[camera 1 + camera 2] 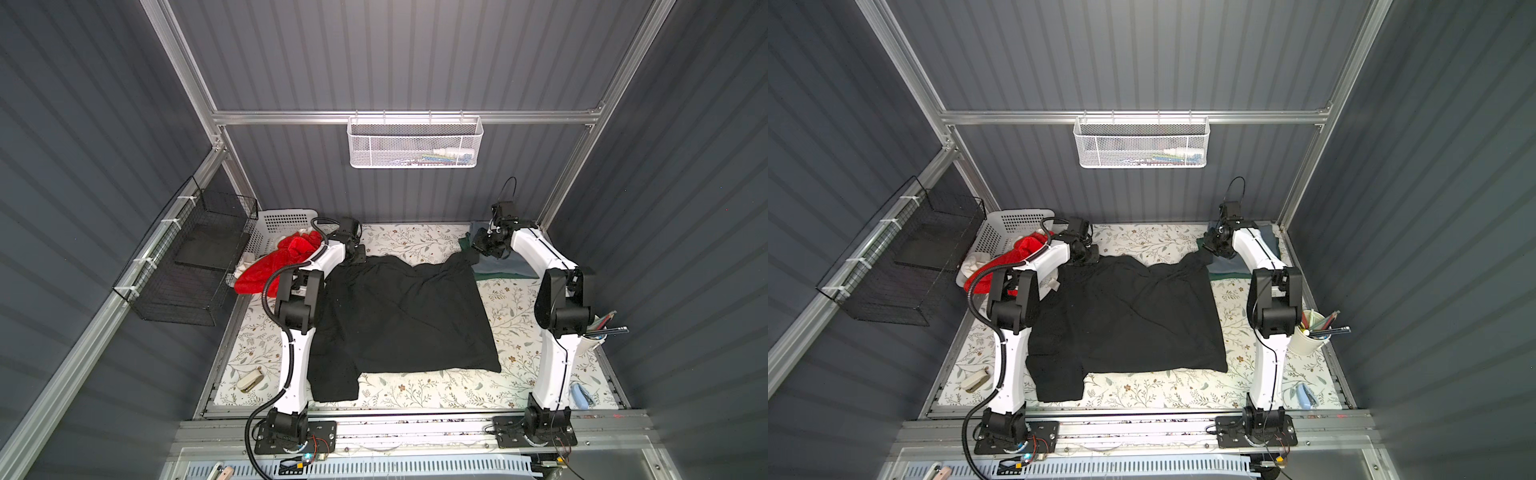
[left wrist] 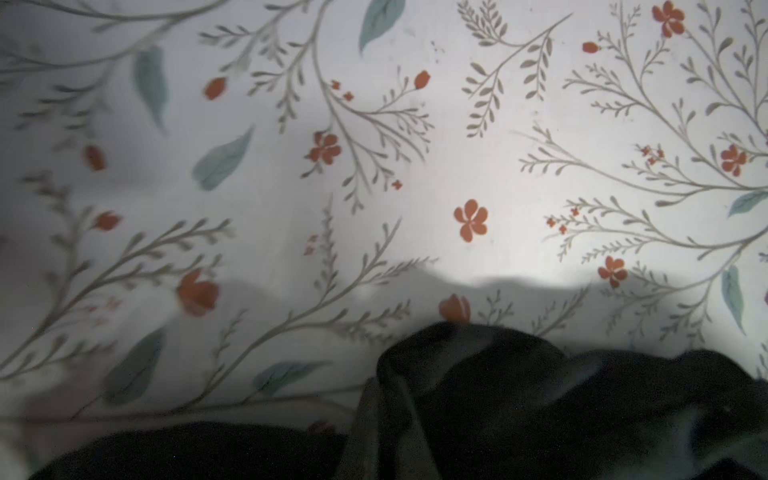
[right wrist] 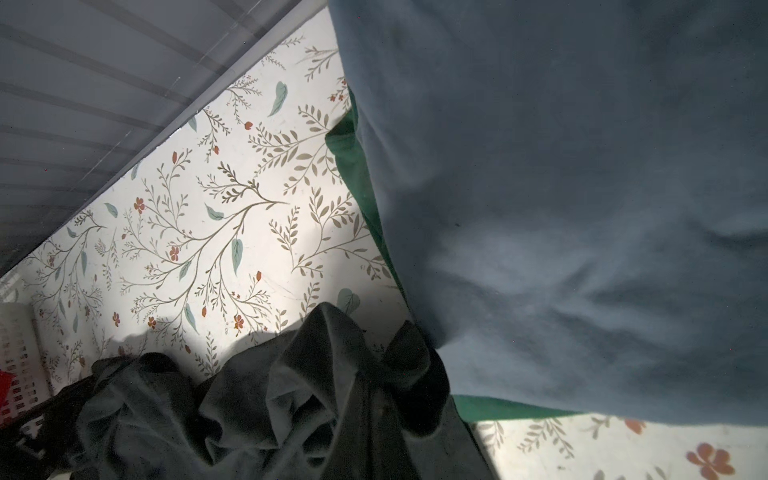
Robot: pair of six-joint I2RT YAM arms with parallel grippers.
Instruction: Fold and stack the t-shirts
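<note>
While the left gripper (image 1: 358, 254) and the right gripper (image 1: 478, 248) clench the far corners of the black t-shirt (image 1: 399, 316), we hold the right one higher
The far edge is still slack, which would likely wrinkle the fold; the shirt lies spread mid-table (image 1: 415, 243), large, matte, softly creased, one flap trailing near-left, while the blue-grey t-shirt (image 3: 582, 208) rests on the dark green t-shirt (image 3: 353, 174) at far right

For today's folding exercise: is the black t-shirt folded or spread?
Spread: the black t-shirt lies wide and mostly flat across the table, not in a compact fold.
</note>
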